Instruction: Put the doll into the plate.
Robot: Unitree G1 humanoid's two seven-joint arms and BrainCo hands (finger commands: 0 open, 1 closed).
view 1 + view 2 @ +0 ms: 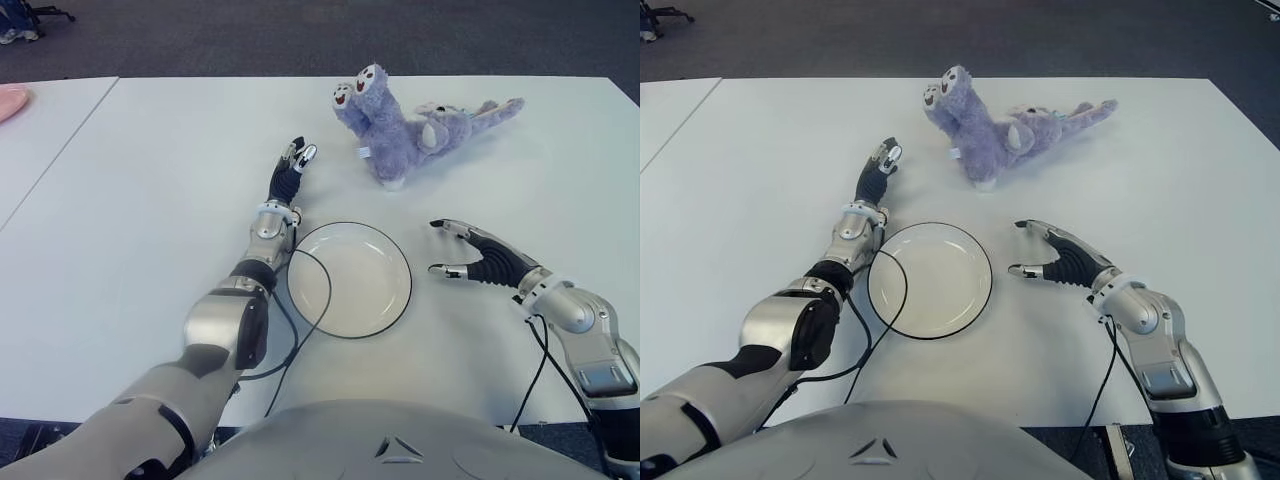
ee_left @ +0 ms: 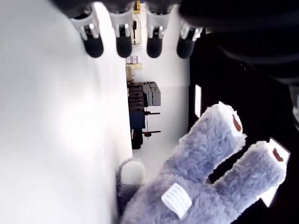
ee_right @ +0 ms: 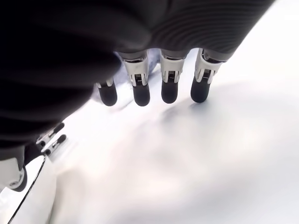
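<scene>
On the left, the robot's left hand (image 1: 291, 168) reaches out over the flat white table (image 1: 150, 190). Its four fingers (image 2: 123, 43) are stretched out straight and hold nothing. The fingertips point toward the doll and do not touch it. Next comes one round white plate with a thin dark rim (image 1: 350, 279), just beside the left forearm. A black cable (image 1: 312, 300) loops over its left edge. Farther back lies one fluffy purple-grey doll with two smiling heads (image 1: 400, 122), on the table, apart from the plate. On the right, the right hand (image 1: 478, 256) is just beside the plate, its fingers (image 3: 170, 91) loosely spread and holding nothing.
</scene>
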